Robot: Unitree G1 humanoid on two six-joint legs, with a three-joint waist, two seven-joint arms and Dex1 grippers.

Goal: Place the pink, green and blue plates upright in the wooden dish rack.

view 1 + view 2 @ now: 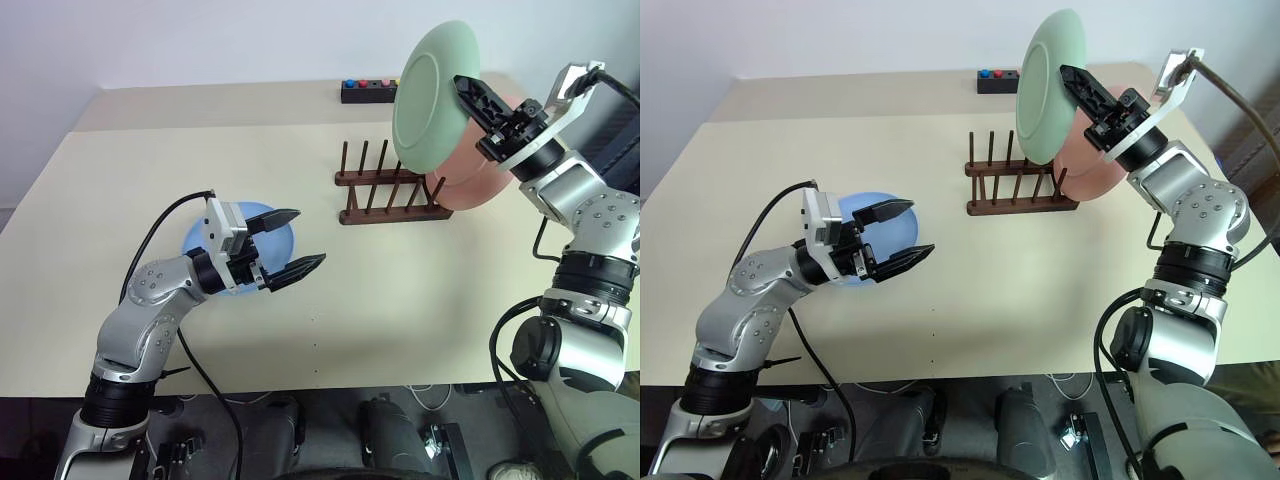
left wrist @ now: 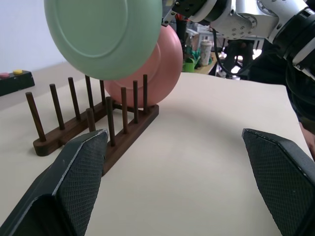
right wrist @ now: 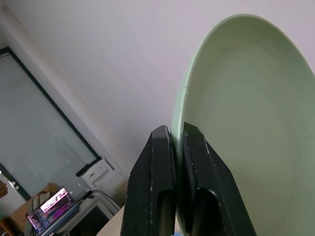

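My right gripper [image 1: 465, 88] is shut on the rim of the pale green plate [image 1: 428, 95] and holds it on edge in the air above the right end of the wooden dish rack [image 1: 385, 190]. The pink plate [image 1: 475, 185] stands upright at that end of the rack, leaning among the last pegs. Flat on the table at the left lies the blue plate [image 1: 196, 240], and my left gripper [image 1: 308, 237] hovers over it, open and empty. In the left wrist view the green plate [image 2: 106, 34] hangs in front of the pink plate [image 2: 165, 69], above the rack [image 2: 93, 123].
A black box with coloured buttons [image 1: 370, 92] sits at the table's back edge, behind the rack. The beige table [image 1: 420, 300] is bare between the rack and its front edge. Cables hang below the front edge.
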